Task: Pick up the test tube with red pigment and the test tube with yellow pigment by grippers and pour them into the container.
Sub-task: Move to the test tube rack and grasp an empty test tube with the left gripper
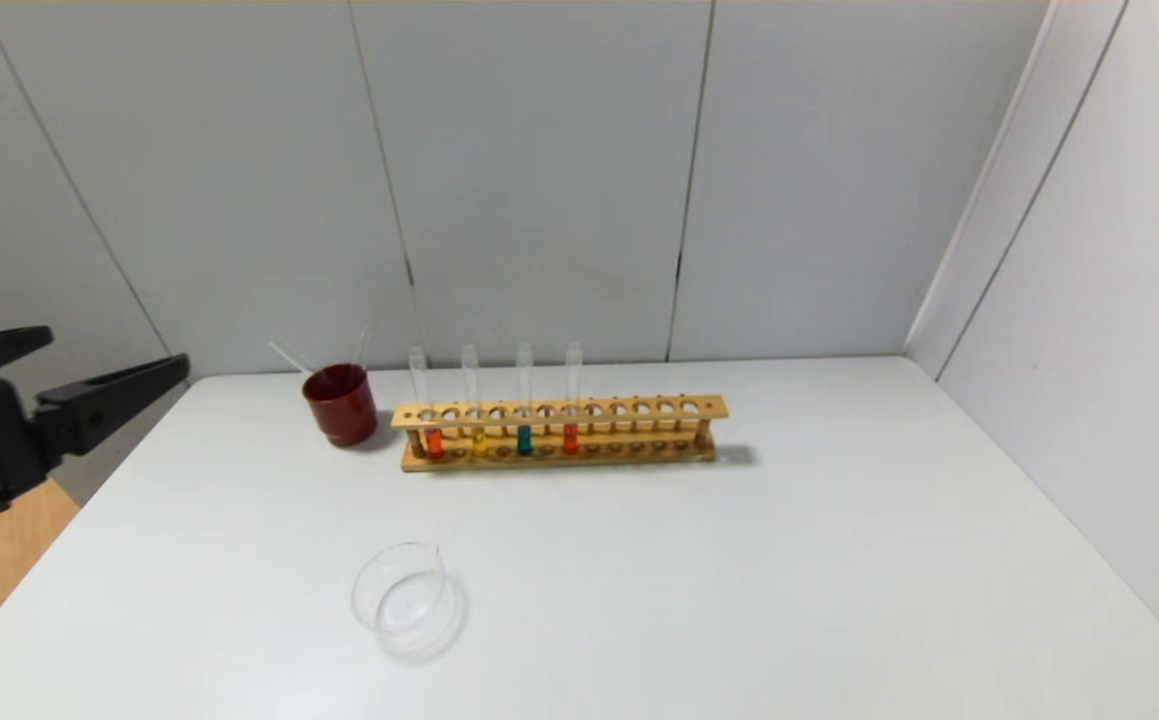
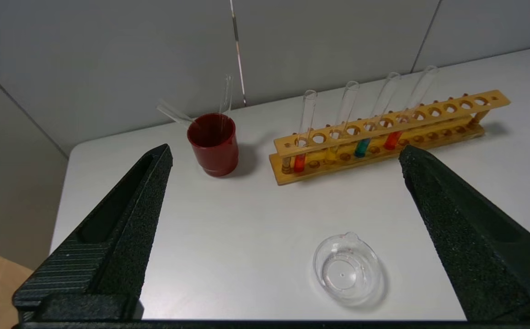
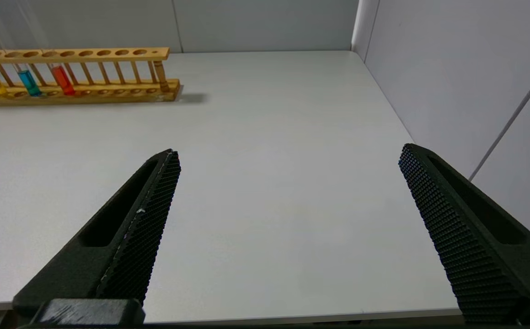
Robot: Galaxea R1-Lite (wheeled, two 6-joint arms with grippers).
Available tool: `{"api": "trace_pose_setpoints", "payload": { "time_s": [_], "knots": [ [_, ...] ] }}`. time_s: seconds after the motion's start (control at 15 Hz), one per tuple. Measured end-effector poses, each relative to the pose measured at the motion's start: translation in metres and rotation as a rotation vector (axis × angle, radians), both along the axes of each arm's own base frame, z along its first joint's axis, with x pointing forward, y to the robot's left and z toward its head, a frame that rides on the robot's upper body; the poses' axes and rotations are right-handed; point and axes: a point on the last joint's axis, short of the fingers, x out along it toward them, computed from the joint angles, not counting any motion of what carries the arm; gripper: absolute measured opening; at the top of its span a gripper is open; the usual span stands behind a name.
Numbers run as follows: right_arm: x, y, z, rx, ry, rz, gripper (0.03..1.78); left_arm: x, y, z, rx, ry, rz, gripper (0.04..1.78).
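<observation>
Four tubes stand in the rack (image 1: 559, 432); red (image 1: 434, 441) and yellow (image 1: 479, 441) untouched. Container (image 1: 401, 597) lies before the rack. Both grippers' fingers apart; left gripper (image 1: 89, 375) must reach first.

Orange-red, yellow and teal liquids sit in a tan wooden rack (image 1: 559, 432) beside a dark red cup (image 1: 340, 404).
</observation>
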Motion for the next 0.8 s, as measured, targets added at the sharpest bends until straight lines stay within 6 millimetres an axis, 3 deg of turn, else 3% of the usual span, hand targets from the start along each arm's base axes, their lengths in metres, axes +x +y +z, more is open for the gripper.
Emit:
{"api": "trace_pose_setpoints", "payload": {
  "time_s": [0.27,0.4,0.8],
  "knots": [
    [0.000,0.000,0.000,0.000,0.000,0.000,1.75,0.073,-0.005,-0.022,-0.012,0.042,-0.017,1.75],
    [0.000,0.000,0.000,0.000,0.000,0.000,1.75,0.100,-0.008,-0.036,-0.023,0.055,-0.027,1.75],
    [0.000,0.000,0.000,0.000,0.000,0.000,1.75,0.148,-0.021,-0.080,-0.011,0.169,-0.054,1.75]
  ]
}}
